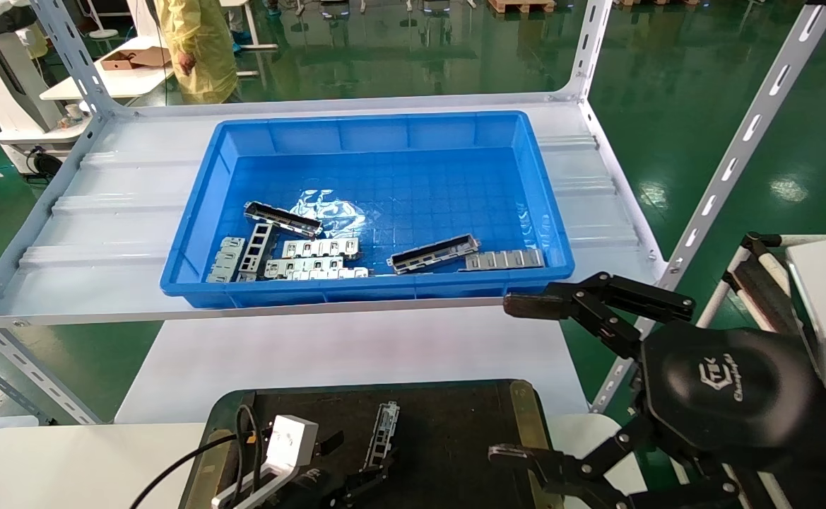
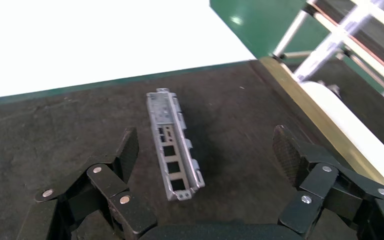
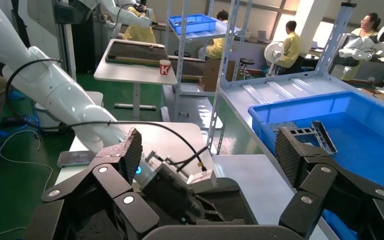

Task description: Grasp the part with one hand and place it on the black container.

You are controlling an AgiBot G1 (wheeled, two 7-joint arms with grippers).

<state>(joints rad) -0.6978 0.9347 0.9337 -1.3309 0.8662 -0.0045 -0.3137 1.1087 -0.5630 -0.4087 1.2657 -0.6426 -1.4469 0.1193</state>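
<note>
The part (image 2: 174, 145) lies flat on the black container (image 1: 448, 417), between the spread fingers (image 2: 129, 150) of the left gripper (image 2: 207, 150), touched by neither. The right gripper (image 1: 518, 378) hangs high above the table, fingers wide apart, holding nothing.

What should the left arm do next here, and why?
Probably draw the left gripper back to the left and clear. Its fingers are open on either side of the part, which lies flat on the black container, apparently already placed.
</note>
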